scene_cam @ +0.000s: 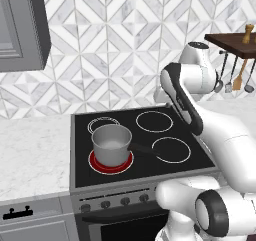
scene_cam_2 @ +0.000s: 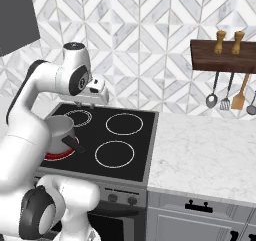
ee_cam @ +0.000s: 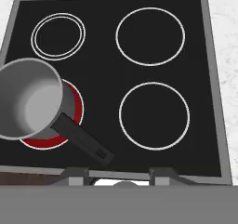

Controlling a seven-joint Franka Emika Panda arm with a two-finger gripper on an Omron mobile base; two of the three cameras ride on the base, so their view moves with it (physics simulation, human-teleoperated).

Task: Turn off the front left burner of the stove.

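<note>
1. Arm [scene_cam_2: 45,80] arches high over the stove [scene_cam: 145,165]; hand looks straight down.
2. Gripper [ee_cam: 121,179] jaws: wide open, holding nothing.
3. Front left burner [ee_cam: 74,102] glows red under the saucepan [scene_cam: 111,144].

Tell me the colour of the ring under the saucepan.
Red, glowing around the saucepan on the front left burner; clearest in the hand view.

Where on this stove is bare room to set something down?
Free: both right-hand rings of the stove, and the marble counter right of it. Crowded: the front left burner, glowing red under the saucepan, its handle angling rightward.
</note>
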